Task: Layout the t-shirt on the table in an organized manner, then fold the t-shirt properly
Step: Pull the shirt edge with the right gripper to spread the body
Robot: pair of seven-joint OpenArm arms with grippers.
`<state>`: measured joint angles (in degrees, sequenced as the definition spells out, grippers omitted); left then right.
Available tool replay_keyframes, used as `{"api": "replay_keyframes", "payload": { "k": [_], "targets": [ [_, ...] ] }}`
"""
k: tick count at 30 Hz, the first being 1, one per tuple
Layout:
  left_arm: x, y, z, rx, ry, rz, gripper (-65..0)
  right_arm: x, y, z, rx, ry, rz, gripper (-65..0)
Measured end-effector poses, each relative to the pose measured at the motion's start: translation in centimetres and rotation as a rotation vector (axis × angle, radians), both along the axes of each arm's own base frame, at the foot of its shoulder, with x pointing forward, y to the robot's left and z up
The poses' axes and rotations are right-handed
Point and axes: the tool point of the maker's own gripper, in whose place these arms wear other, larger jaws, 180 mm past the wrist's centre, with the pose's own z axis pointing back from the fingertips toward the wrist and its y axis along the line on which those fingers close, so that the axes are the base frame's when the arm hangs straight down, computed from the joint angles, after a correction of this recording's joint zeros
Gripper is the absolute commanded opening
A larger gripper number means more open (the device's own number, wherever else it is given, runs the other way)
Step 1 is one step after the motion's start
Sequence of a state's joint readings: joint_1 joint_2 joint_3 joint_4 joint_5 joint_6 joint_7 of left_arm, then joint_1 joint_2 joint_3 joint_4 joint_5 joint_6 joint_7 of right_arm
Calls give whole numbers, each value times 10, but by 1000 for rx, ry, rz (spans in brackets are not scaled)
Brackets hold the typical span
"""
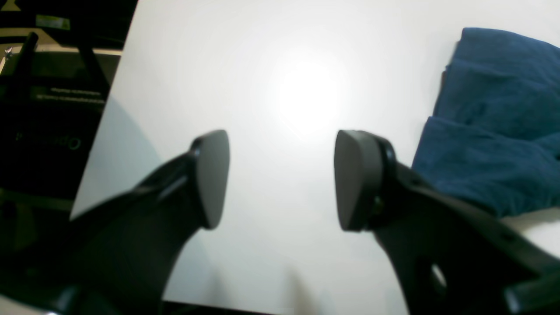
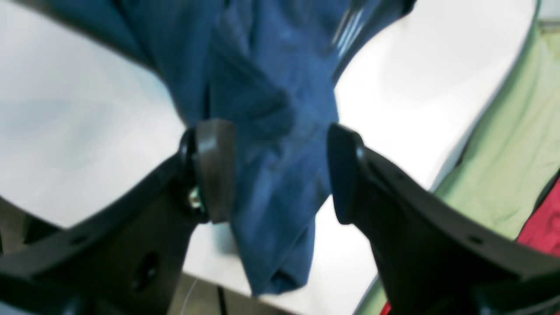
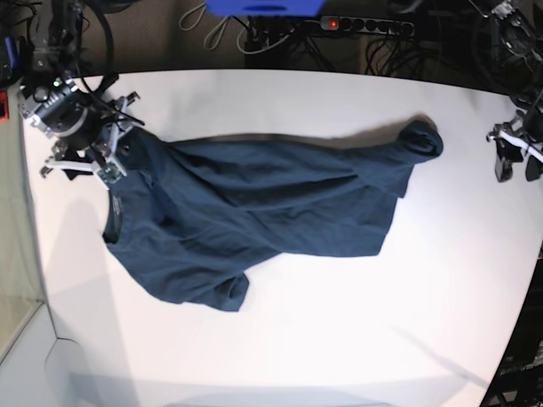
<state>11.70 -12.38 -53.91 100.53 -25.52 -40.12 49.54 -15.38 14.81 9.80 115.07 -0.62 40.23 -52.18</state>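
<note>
The soft, floppy t-shirt point(image 3: 263, 216) should lift best by its 9 o'clock edge, where the right gripper point(image 2: 280, 170) seems open above cloth; the left gripper point(image 1: 282, 179) is open, empty.

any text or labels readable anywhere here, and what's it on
Nothing reads cleanly.
Pale lettering on the dark equipment beside the table, left wrist view: too blurred to read.
Small pale label inside the neck of the t-shirt, base view: too small to read.

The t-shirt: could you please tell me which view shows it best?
The base view: the whole t-shirt lies rumpled on the table. The right wrist view shows one bunched part close up; the left wrist view only an edge.
</note>
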Motion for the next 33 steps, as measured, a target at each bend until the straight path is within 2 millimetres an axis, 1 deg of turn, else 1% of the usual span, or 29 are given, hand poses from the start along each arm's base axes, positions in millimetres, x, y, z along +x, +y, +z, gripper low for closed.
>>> {"api": "replay_keyframes", "payload": {
  "k": [3,5,8,9,11,13,17,21,22,25,28,30,32,33],
  "targets": [
    [0,0,0,-1,-1,0,-279,13,22,7,20,-30,91,-306],
    [0,0,0,-1,-1,0,-279,13,31,5,-4,-19,130,-307],
    [0,0,0,-1,-1,0,-279,11,48,1,23,-9,176,-307],
    [0,0,0,-1,-1,0,-279,12,50,2,24,-11,183,-307],
    [0,0,0,0,-1,2,-279,13,50,1,26,-11,183,-307],
    [0,1,0,0,-1,2,-279,14,46,-7,20,14,173,-307],
    [0,0,0,-1,-1,2,-279,22,39,-17,14,37,154,-307],
    [0,1,0,0,0,2,-279,26,30,-17,-11,42,149,-308],
    [0,1,0,1,1,3,-279,26,30,-17,-9,42,149,-309],
    [0,0,0,0,0,2,-279,25,29,-23,0,57,144,-310],
    [-1,1,0,2,2,3,-279,22,27,-32,6,85,136,-312],
    [0,1,0,2,1,3,-279,19,24,-41,7,113,127,-333],
    [-1,1,0,2,2,3,-279,17,21,-45,3,129,121,-388],
    [-1,1,0,2,2,3,-279,17,21,-46,4,129,121,-430]
  ]
}}
